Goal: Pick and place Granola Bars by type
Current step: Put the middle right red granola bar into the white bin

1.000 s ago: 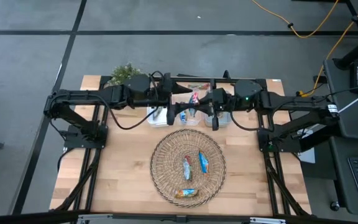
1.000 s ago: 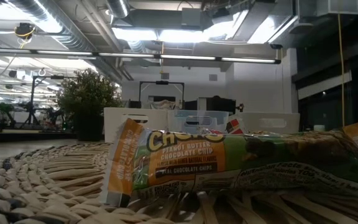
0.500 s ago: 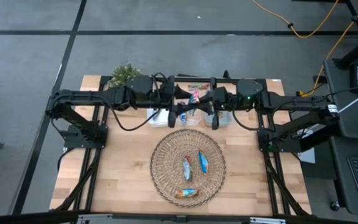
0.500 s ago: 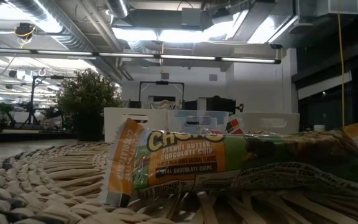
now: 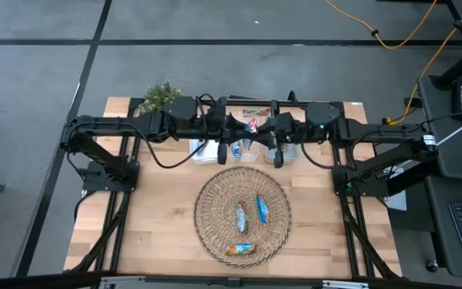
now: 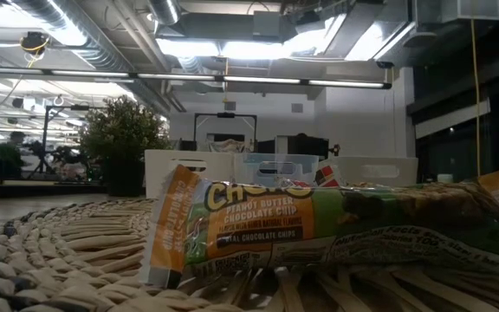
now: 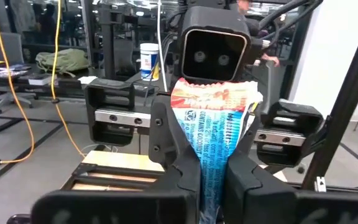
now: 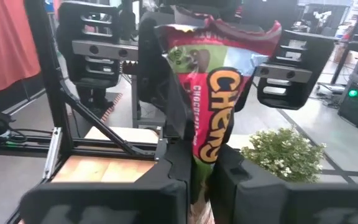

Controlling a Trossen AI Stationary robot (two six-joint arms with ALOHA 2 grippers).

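Both arms meet over the bins point(image 5: 251, 151) at the table's far edge, one red-and-blue granola bar point(image 7: 215, 143) standing between them: the left gripper point(image 7: 211, 186) is pinched on one end, the right gripper point(image 8: 199, 180) is pinched on the other end. Wicker tray point(image 5: 215, 233) near table centre holds three more bars: two blue ones point(image 5: 261, 209) side by side, and an orange-green bar point(image 6: 319, 227) near its front rim.
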